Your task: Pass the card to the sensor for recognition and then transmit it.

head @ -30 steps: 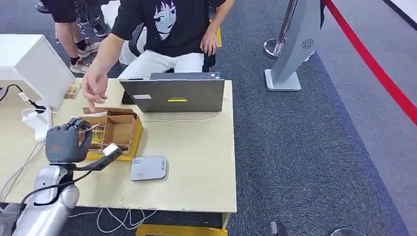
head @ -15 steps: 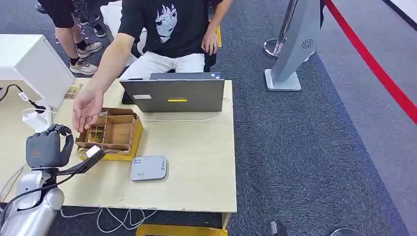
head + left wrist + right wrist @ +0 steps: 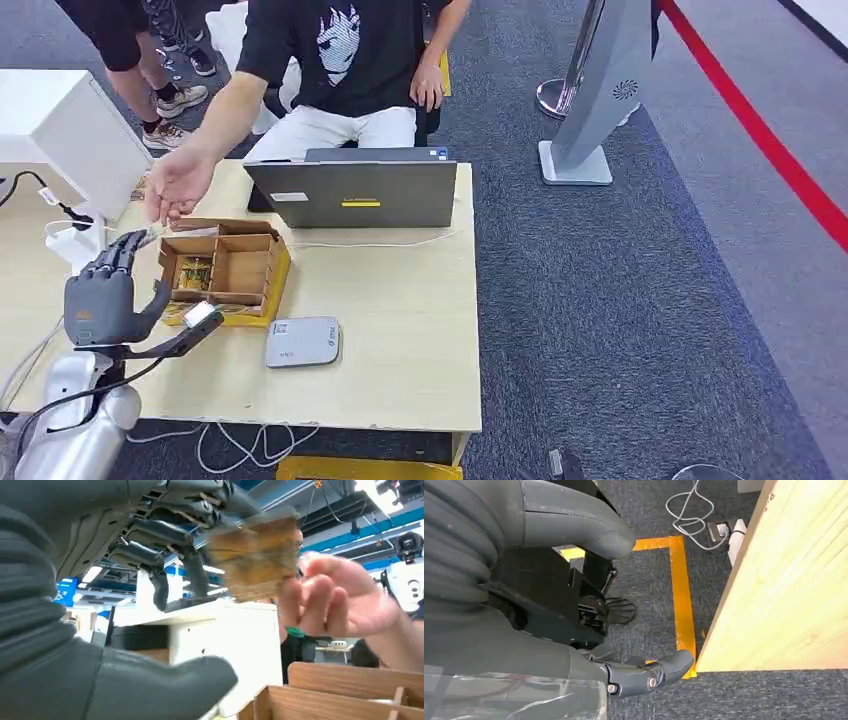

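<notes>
Your left hand [image 3: 100, 300] is raised over the worktop's [image 3: 400, 330] left side, fingers [image 3: 150, 555] spread. The card [image 3: 255, 555] is blurred at their tips; a person's hand [image 3: 340, 600] pinches its far edge, and you cannot tell whether your fingers are touching it. From the head view that hand [image 3: 178, 185] reaches in above the wooden box [image 3: 225, 270], which sits just to the right of your left hand. The grey sensor [image 3: 302, 342] lies flat near the box, on its near side. A laptop [image 3: 355, 190] stands behind the box, a white monitor [image 3: 85, 140] to its left. Your right hand [image 3: 639, 675] hangs beside the worktop edge, open and empty.
</notes>
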### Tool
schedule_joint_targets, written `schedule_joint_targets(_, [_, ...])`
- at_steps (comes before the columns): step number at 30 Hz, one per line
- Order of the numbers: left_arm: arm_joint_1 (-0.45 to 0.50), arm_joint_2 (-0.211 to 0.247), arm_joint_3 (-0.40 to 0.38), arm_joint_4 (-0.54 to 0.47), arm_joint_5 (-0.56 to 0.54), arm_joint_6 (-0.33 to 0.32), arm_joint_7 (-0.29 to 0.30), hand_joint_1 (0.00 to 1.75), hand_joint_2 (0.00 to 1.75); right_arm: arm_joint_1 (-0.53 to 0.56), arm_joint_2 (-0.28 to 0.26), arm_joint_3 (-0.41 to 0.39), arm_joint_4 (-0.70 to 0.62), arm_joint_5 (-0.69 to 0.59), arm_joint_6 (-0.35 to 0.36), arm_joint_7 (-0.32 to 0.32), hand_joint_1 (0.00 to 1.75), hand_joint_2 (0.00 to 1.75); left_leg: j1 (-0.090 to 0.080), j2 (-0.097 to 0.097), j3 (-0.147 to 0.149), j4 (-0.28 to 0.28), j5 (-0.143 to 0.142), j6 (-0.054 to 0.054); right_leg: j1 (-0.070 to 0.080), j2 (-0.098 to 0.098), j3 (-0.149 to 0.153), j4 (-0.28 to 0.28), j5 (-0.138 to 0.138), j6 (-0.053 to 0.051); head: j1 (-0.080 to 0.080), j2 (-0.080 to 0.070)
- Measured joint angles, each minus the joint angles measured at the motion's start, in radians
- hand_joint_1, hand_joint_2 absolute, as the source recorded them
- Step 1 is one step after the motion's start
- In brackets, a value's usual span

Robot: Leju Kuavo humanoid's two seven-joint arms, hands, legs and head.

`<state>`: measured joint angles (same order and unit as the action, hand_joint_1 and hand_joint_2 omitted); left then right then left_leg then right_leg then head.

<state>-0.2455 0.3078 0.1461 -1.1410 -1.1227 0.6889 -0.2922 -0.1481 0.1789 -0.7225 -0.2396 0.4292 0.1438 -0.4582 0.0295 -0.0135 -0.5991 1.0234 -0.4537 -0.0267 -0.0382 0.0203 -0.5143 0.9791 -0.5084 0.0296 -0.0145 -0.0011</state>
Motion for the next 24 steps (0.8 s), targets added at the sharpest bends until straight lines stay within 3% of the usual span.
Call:
schedule_joint_targets(8, [0.028,-0.069,-0.004,-0.108,0.095,-0.035,-0.011,0.00,1.75,0.000,0.000,0.002,0.000,-0.015,0.000,-0.003,0.00,1.75,0.000,0.000,0.000,0.000,0.000,0.000,0.000,0.000,0.000,0.000,0.000,0.000,0.000,0.000])
schedule_joint_targets(14, [0.094,-0.115,-0.086,-0.225,0.034,-0.100,0.006,0.00,1.75,0.000,0.000,0.002,0.000,-0.022,0.000,-0.003,0.00,1.75,0.000,0.000,0.000,0.000,0.000,0.000,0.000,0.000,-0.001,-0.001,0.000,0.000,0.000,0.000])
schedule_joint_targets(19, [0.146,-0.108,-0.194,-0.287,-0.011,-0.226,0.022,0.00,1.75,0.000,0.000,0.002,0.000,-0.026,0.002,-0.004,0.00,1.75,0.000,0.000,0.000,0.000,0.000,0.000,0.000,0.000,0.000,-0.001,0.000,0.000,0.000,0.000])
schedule_joint_targets(24, [0.176,-0.068,-0.251,-0.290,-0.087,-0.272,0.074,0.00,1.75,0.000,0.000,0.004,0.000,-0.027,0.002,-0.004,0.00,1.75,0.000,0.000,0.000,0.000,0.000,0.000,0.000,0.000,0.000,-0.001,0.000,0.000,0.000,0.000])
